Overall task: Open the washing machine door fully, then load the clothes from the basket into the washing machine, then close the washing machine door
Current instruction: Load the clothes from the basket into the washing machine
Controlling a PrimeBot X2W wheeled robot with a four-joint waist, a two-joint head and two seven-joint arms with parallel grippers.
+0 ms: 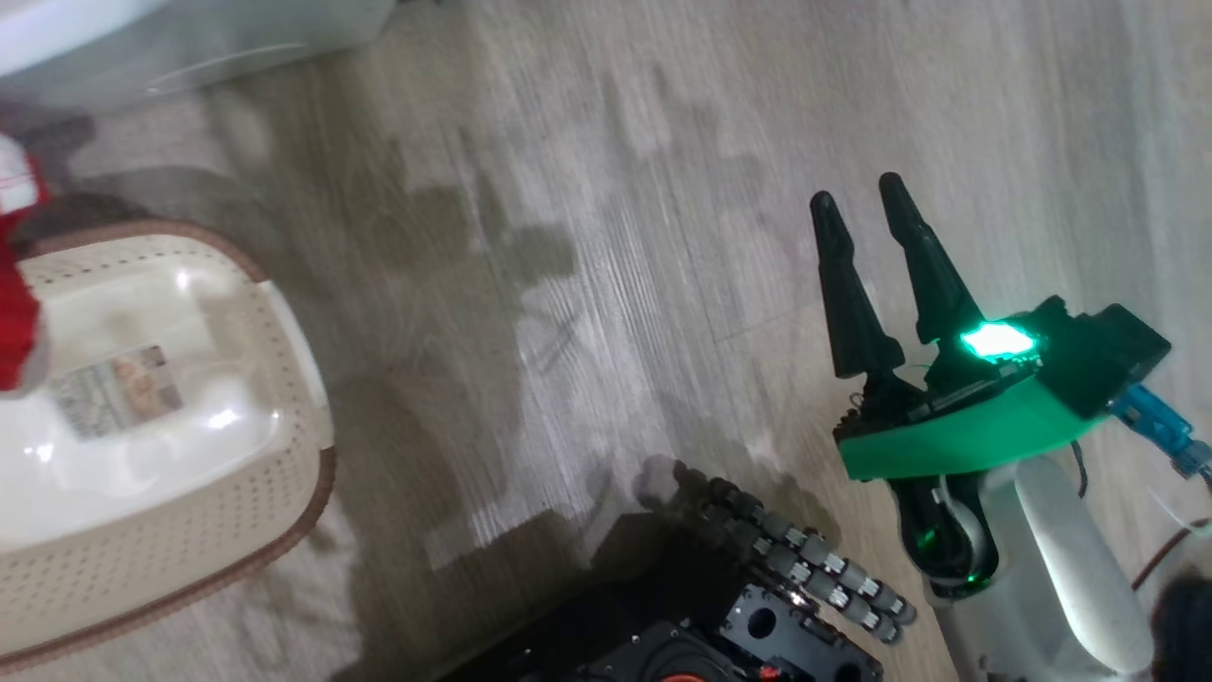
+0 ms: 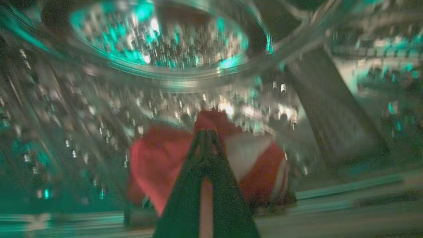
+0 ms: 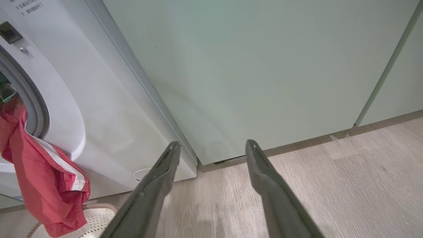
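In the left wrist view my left gripper (image 2: 206, 134) is inside the perforated steel drum (image 2: 158, 36), shut on the red and white clothes (image 2: 155, 162); this view is blurred. The right wrist view shows the white washing machine (image 3: 99, 99) with its grey gasket (image 3: 34, 99), and the clothes (image 3: 39, 185) hanging out of the opening over the basket (image 3: 99, 215). In the head view the cream basket (image 1: 189, 530) lies bare with its sticker label (image 1: 118, 388), and a red piece of the clothes (image 1: 14, 322) sits at the left edge. My right gripper (image 1: 857, 194) (image 3: 213, 145) is open over the floor. The door is out of view.
A pale green cabinet front (image 3: 264, 66) stands right beside the washer. Wood-look floor (image 1: 606, 237) stretches between the basket and my right arm. My dark wheeled base (image 1: 739, 625) is at the bottom of the head view. A blurred pale shape (image 1: 189, 47) lies at the top left.
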